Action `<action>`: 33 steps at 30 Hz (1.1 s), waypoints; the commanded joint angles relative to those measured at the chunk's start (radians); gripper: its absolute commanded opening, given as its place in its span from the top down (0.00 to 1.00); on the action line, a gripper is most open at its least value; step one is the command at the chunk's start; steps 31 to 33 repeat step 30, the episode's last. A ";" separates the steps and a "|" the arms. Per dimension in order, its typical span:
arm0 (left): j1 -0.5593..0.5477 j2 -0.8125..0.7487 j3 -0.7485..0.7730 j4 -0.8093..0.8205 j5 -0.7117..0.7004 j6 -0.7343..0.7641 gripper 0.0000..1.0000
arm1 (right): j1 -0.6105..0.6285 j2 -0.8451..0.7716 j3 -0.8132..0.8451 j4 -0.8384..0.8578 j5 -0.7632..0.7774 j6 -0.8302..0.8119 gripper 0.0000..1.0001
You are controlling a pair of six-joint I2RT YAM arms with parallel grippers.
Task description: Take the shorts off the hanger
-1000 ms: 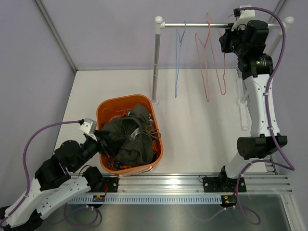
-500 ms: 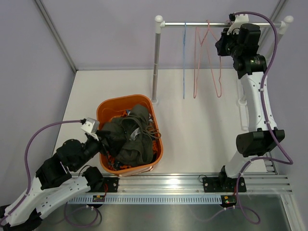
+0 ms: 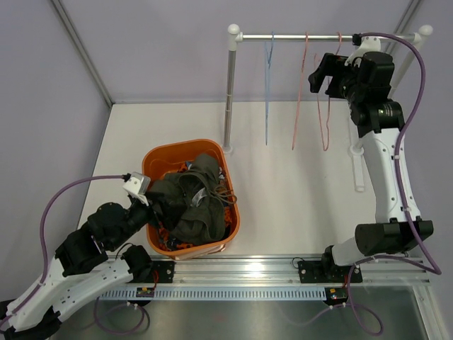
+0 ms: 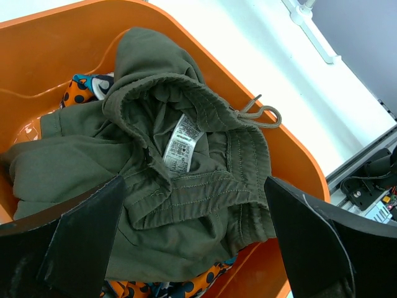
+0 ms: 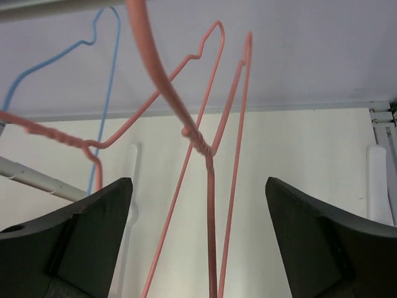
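As the right tool [image 5: 198, 205] gapes empty by pink hangers [image 5: 200, 144] at one o'clock, pulling back could hook one off the rail [image 3: 311, 35]; left tool [image 4: 193, 205] equally wide, empty.

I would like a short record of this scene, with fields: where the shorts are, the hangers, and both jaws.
shorts: olive shorts lying in the orange basket, on no hanger
hangers: blue hanger and two pink hangers, all bare, on the rail
left jaws: open, above the shorts
right jaws: open, close to the pink hangers
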 commanded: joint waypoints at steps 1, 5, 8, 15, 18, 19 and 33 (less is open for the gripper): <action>-0.005 -0.010 0.002 0.033 -0.016 0.009 0.01 | -0.001 -0.130 -0.040 0.039 0.034 0.050 0.01; -0.005 0.008 0.003 0.030 -0.022 0.005 0.01 | -0.001 -0.297 -0.157 0.047 0.011 0.110 0.01; -0.005 0.014 0.005 0.030 -0.024 0.008 0.01 | -0.001 -0.441 -0.296 0.061 -0.007 0.156 0.01; -0.005 0.084 0.065 -0.016 -0.054 0.060 0.01 | -0.003 -0.791 -0.676 0.147 -0.061 0.256 0.01; -0.005 0.106 0.071 -0.035 -0.117 0.069 0.01 | -0.003 -0.880 -0.776 0.136 -0.098 0.277 0.01; -0.005 0.102 0.063 -0.023 -0.114 0.071 0.01 | -0.001 -0.911 -0.816 0.134 -0.108 0.279 0.01; -0.005 0.052 0.030 -0.010 -0.110 0.051 0.01 | -0.003 -1.003 -0.977 0.176 -0.098 0.268 0.01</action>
